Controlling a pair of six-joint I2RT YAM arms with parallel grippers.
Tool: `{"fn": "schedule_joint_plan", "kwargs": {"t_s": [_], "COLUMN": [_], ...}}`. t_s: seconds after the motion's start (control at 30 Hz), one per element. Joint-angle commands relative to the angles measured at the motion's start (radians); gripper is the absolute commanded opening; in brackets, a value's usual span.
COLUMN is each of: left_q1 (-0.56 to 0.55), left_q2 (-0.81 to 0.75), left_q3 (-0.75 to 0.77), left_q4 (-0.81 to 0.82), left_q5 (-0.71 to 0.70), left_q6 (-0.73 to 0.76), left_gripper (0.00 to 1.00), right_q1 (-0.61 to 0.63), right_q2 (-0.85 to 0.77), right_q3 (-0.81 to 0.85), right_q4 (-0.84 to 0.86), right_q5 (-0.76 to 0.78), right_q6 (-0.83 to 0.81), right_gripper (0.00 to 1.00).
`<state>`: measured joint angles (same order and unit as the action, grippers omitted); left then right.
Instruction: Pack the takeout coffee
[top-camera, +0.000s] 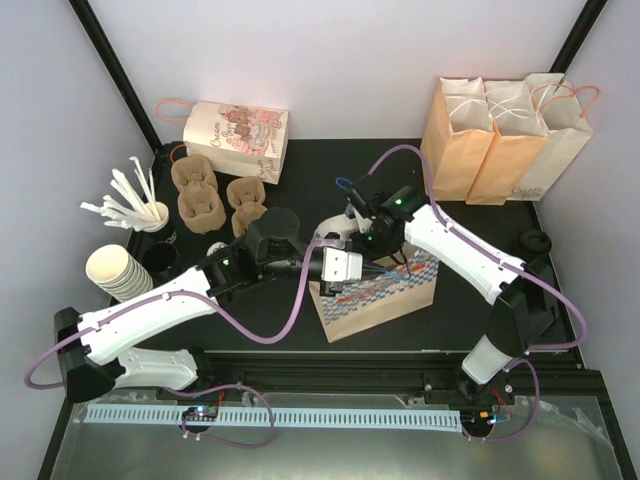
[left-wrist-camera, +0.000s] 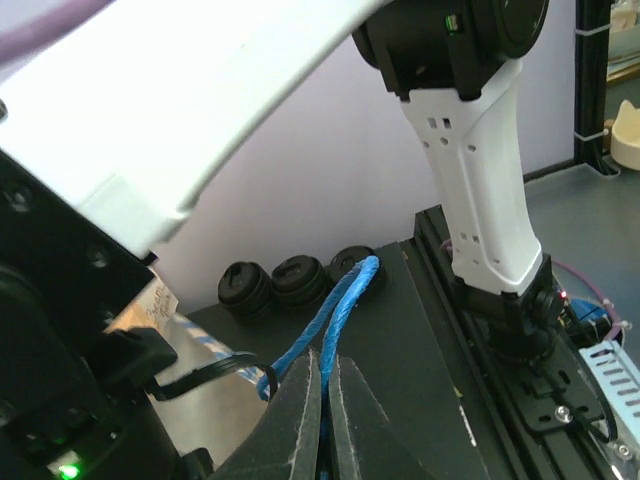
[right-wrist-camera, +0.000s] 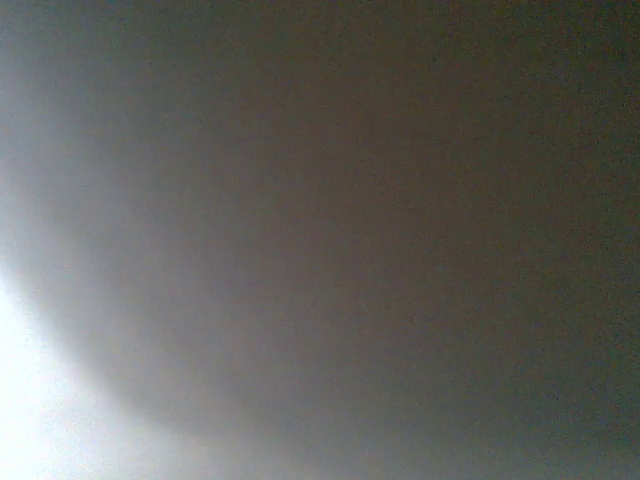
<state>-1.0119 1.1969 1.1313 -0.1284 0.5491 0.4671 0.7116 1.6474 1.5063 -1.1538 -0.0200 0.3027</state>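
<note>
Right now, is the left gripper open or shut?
Shut. In the left wrist view the left gripper has its jaws pressed together on the blue handle cord.

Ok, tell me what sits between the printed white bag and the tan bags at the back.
Only bare black table, crossed by a purple cable, in the top view.
</note>
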Motion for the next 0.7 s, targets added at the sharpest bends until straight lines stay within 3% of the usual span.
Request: {"fn": "schedule_joint_plan", "kwargs": {"t_s": [0.0,0.17,0.2,0.23,0.3,0.4,0.5,0.67], "left_q1": [-0.042,-0.065,-0.068,-0.069,-0.069,-0.068,-0.062,-0.039], "left_q2": [-0.034,-0.04,-0.045,-0.053,-0.084,-0.121,-0.102,-0.093], "left_q3": [0.035,0.037,0.033,0.027,0.009,0.019,0.142,0.19], "left_q4": [0.071,0.032,0.025,0.022,0.026,0.008,-0.18,-0.29], "left_q5": [-0.055,-0.099,-0.104,-0.104,-0.116,-0.293,-0.468,-0.549], "left_q6": [-0.049,-0.059,-0.064,-0.069,-0.088,-0.215,-0.297,-0.33], "left_gripper": [0.02,0.06,0.15,0.29,0.45,0.67,0.68,0.8], "right_q1": [0.017,0.031,0.032,0.031,0.032,0.032,0.032,0.032], "right_q2": [-0.035,-0.102,-0.123,-0.147,-0.187,-0.233,-0.261,-0.307], "right_q3": [-0.075,-0.112,-0.118,-0.124,-0.138,-0.163,-0.193,-0.243], "right_q4": [0.048,0.078,0.089,0.099,0.115,0.126,0.131,0.156], "right_q5": [0.064,0.079,0.069,0.062,0.049,0.028,0.016,0.004], "right_q6": [0.045,0.048,0.046,0.043,0.039,0.034,0.035,0.039], "right_gripper": [0.45,0.44,0.44,0.44,0.44,0.44,0.44,0.44]}}
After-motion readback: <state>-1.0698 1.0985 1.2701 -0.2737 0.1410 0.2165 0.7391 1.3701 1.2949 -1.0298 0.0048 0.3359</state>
